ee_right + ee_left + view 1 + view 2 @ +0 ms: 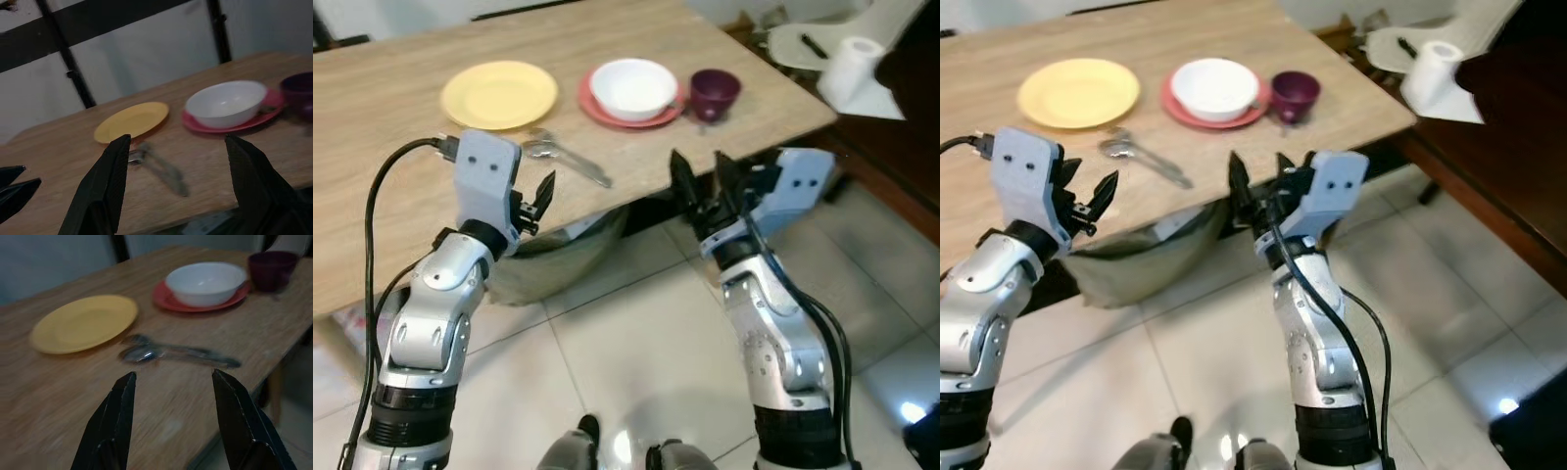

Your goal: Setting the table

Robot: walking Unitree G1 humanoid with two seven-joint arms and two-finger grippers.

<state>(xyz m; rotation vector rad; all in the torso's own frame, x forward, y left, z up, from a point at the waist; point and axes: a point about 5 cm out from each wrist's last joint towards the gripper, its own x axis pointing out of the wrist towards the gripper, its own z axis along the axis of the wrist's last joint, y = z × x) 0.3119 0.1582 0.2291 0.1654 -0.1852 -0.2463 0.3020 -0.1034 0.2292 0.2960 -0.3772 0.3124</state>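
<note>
We take the yellow plate as our landmark on the wooden table. The two spoons lie just beside it, on the side toward the table edge. Further from the plate stands the white bowl on a red plate, and then the purple cup.

Our left gripper hovers at the table edge, near the spoons, with its fingers spread apart and empty. Our right gripper hangs just off the edge, also spread and empty.

We judge the spoons are next. They lie flat and close together, so we should come low, straddle one handle only, and close gently.
</note>
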